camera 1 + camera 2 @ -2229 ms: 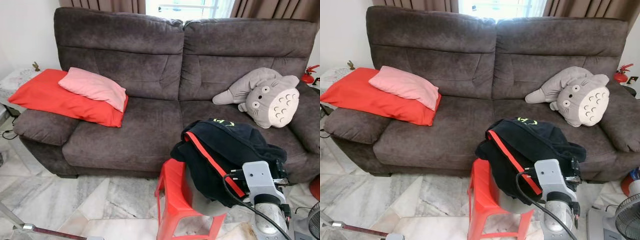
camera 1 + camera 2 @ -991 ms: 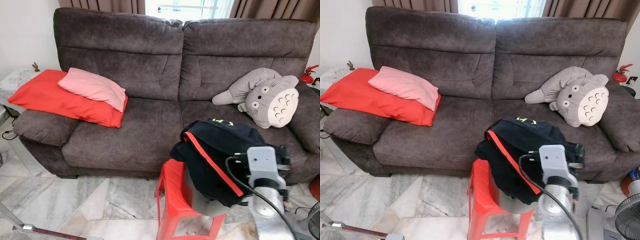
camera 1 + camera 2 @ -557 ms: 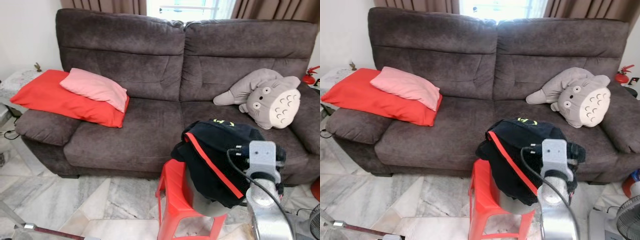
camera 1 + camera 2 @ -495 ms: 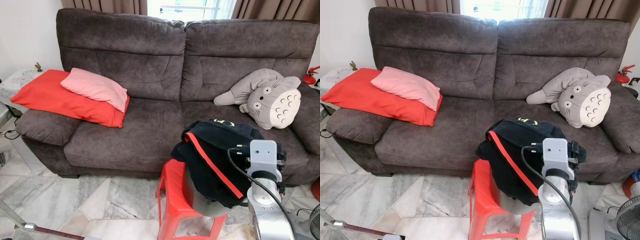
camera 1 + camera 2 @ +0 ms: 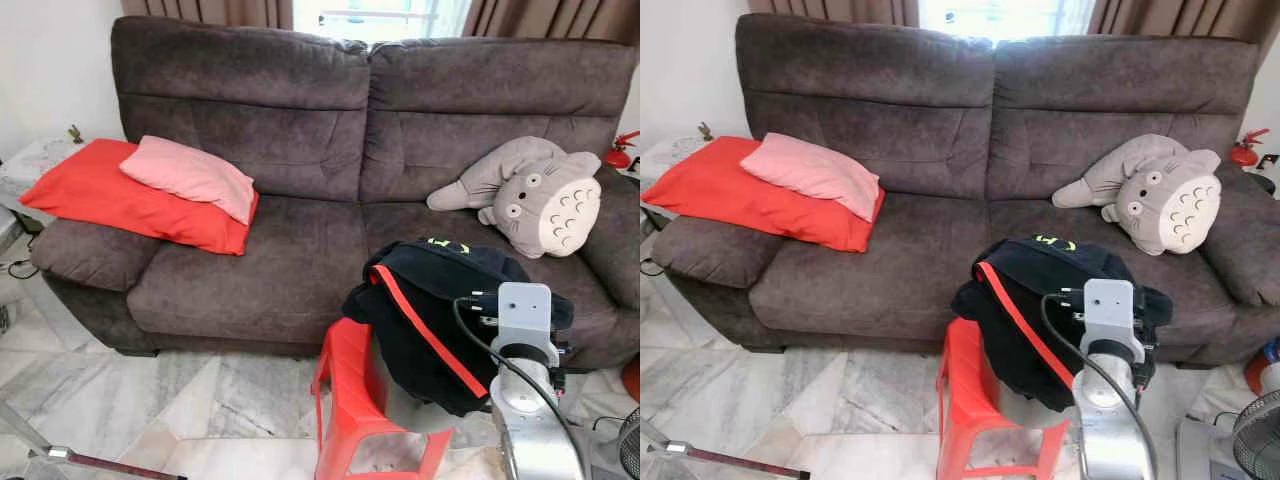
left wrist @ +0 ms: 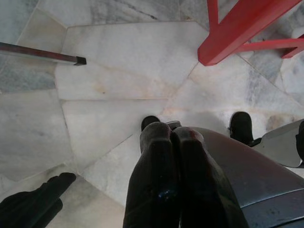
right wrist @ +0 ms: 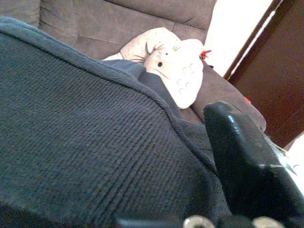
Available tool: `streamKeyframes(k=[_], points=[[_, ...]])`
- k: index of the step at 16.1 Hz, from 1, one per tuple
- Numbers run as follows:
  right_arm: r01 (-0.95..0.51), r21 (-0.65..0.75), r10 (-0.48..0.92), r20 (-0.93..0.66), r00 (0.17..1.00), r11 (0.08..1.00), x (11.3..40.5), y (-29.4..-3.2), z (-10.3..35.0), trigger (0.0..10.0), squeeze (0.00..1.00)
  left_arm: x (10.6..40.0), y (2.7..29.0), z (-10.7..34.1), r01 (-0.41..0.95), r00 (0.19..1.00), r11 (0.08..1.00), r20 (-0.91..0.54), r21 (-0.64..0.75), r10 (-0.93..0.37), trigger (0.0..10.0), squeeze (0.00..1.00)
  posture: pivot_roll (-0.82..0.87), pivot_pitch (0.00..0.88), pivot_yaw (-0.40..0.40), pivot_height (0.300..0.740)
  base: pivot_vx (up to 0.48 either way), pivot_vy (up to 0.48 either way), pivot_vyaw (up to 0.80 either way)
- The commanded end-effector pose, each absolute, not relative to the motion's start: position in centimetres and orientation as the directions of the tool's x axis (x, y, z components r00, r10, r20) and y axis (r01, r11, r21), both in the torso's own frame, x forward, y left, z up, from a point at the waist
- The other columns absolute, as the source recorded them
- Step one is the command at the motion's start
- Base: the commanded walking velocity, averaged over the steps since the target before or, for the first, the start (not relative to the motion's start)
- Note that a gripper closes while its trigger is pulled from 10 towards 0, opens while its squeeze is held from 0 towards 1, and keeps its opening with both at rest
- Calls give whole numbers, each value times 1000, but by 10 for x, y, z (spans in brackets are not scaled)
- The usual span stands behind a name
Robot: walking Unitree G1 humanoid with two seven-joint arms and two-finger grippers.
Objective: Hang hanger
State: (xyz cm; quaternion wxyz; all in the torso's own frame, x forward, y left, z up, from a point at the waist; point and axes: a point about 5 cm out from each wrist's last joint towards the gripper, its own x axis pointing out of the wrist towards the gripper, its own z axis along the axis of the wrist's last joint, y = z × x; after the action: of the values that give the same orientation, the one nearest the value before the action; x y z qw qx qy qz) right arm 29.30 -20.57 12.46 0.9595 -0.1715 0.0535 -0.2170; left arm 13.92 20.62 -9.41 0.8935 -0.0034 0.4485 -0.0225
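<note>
Black garment (image 5: 440,300) with a red stripe is draped over the red stool (image 5: 360,400), and no hanger is visible. It sits at 9 o'clock from the right gripper (image 7: 247,175), pressed right against the fabric, so that arm's nearer. Can't tell how wide its fingers are. Left gripper (image 6: 175,175) hangs with fingers pressed together, empty, over the marble floor (image 6: 123,61).

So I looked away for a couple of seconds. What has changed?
The right arm has swung upright and closer over the black jacket on the red stool; its finger presses the cloth. Jacket, stool, sofa, pillows and plush toy stayed put.
</note>
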Motion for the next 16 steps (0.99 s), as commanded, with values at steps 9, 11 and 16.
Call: streamKeyframes(k=[9, 11, 16], points=[[414, -338, -429, 31, 903, 846, 293, -203, 135, 0, 0, 141, 212, -93, 60, 573, 998, -817, -34, -62, 10000, 0, -58, 24, -15, 740, 0, 0, 0], [418, -323, -424, 54, 904, 849, 292, -200, 137, 0, 0, 140, 215, -93, 63, 569, 998, -820, -28, -59, 10000, 0, -56, 25, -15, 740, 0, 0, 0], [445, -269, -445, 64, 893, 854, 293, -203, 142, 0, 0, 150, 216, -89, 64, 590, 997, -804, -34, -65, 10000, 0, -56, 16, -11, 740, 0, 0, 0]])
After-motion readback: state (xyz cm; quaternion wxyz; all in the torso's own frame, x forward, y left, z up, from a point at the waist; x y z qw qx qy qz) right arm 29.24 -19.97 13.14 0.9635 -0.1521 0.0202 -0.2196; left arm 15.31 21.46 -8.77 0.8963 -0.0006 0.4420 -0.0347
